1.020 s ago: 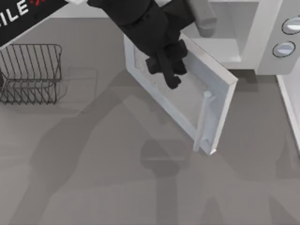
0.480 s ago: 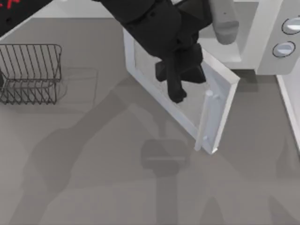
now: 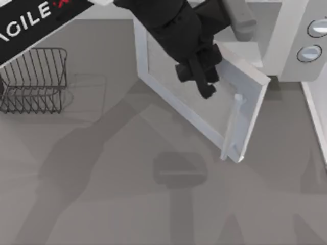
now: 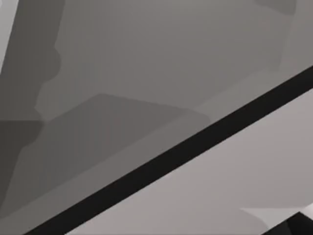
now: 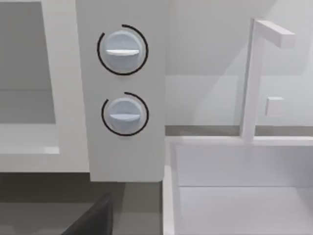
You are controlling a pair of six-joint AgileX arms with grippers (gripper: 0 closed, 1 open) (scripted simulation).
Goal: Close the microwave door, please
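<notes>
White panel and grey pane make up the microwave door (image 3: 196,99), which stands swung out from the microwave (image 3: 286,38) at the far right of the counter (image 3: 102,194). It hangs at an angle, its hinged edge toward the far left and its free edge pointing nearer and to the right. A slim light-grey bar handle (image 3: 231,127) sits on two short posts close to that free edge.

From the top view, the black left gripper (image 3: 203,76) is over the door's window pane, near the upper part of the free edge, with the left arm reaching in from the far left across the door's top. Whether its fingers are apart or together I cannot tell, since the dark body hides them. Whether it touches the pane cannot be told either. The left wrist view gives flat grey surfaces crossed by a dark diagonal band.

Two round grey knobs (image 5: 122,51) sit one above the other on the microwave's side panel, seen plainly in the right wrist view, with the pale cavity to one side of them. The right gripper's state cannot be told.

A dark wire rack (image 3: 33,79) stands at the far left of the counter, well apart from the door.
</notes>
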